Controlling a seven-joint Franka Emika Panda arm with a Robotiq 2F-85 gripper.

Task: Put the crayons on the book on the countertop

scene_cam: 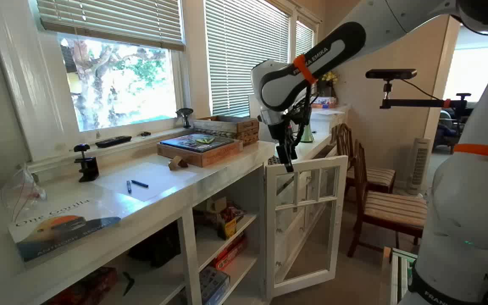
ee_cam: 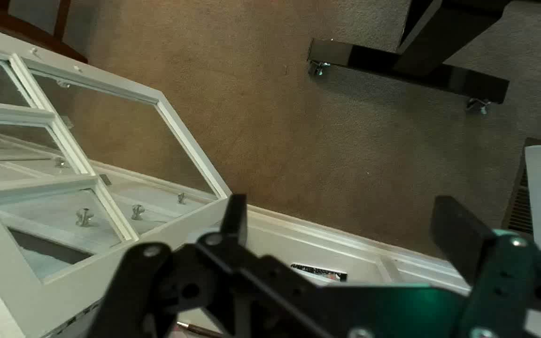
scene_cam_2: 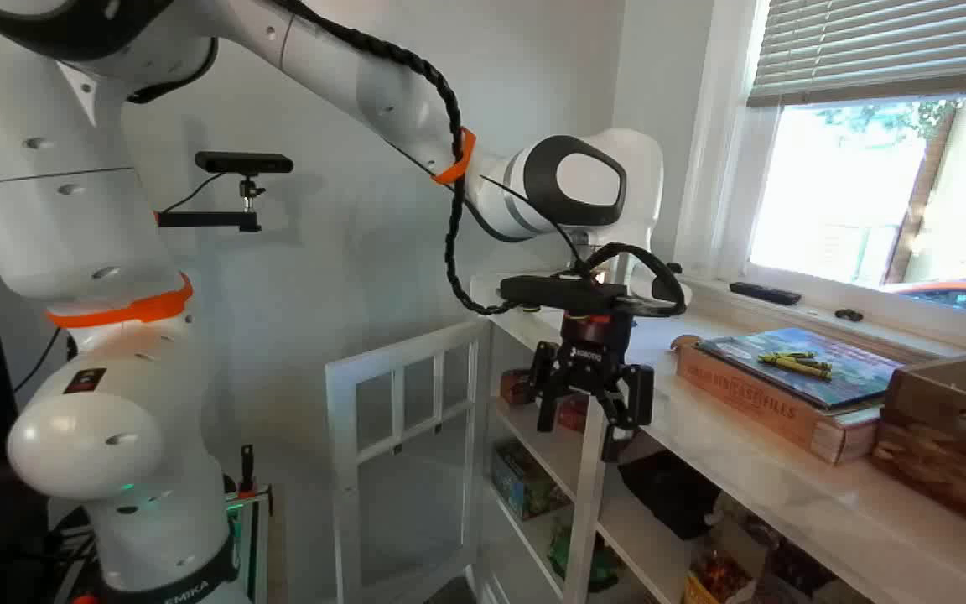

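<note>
Several short yellow-green crayons lie in a small pile on the book in both exterior views (scene_cam: 205, 140) (scene_cam_2: 795, 364). The book (scene_cam: 184, 142) (scene_cam_2: 856, 367) is flat, with a teal-grey pictured cover, and rests on a brown box. The box stands on the white countertop (scene_cam: 68, 190) (scene_cam_2: 743, 445). My gripper (scene_cam: 286, 162) (scene_cam_2: 581, 434) is open and empty in both exterior views. It hangs off the counter's front edge, apart from the crayons and book. In the wrist view the open fingers (ee_cam: 341, 203) have carpet and cabinet fronts beyond them; no crayons or book show there.
An open glass-paned cabinet door (scene_cam: 271, 220) (ee_cam: 158, 96) is near my gripper. A wooden crate (scene_cam: 248, 127) (scene_cam_2: 944, 415) adjoins the box. Two dark sticks (scene_cam: 134, 185) lie on a white sheet (scene_cam: 159, 192). A black clamp (scene_cam: 87, 167) and a "One Gorilla" book (scene_cam: 53, 220) lie farther along.
</note>
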